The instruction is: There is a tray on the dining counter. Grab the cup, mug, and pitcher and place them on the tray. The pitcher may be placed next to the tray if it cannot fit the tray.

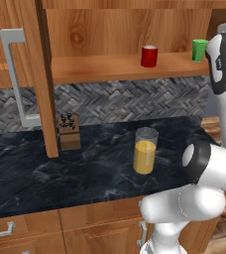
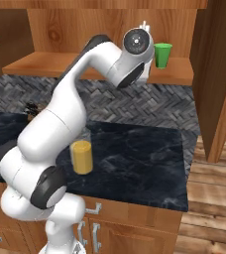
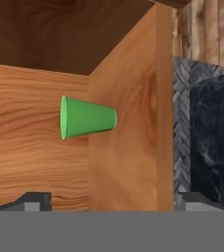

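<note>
The green cup (image 1: 199, 49) (image 2: 162, 54) stands upright at the right end of a wooden shelf (image 1: 105, 67). In the rolled hand view the cup (image 3: 87, 117) lies sideways, some way ahead of my gripper (image 3: 113, 202). The gripper is open, both fingertips wide apart with nothing between them. The red mug (image 1: 149, 56) stands on the same shelf, left of the cup. The glass pitcher (image 1: 145, 150) (image 2: 82, 156) with orange liquid stands on the black marbled counter (image 1: 85, 168) below. The tray and the dining counter are out of view.
An open cabinet door (image 1: 40, 74) with a grey handle hangs at the left, and another wooden panel (image 2: 219, 74) stands right of the shelf. A knife block (image 1: 69, 131) sits by the herringbone backsplash. The counter's right end (image 2: 184, 198) drops to a wooden floor.
</note>
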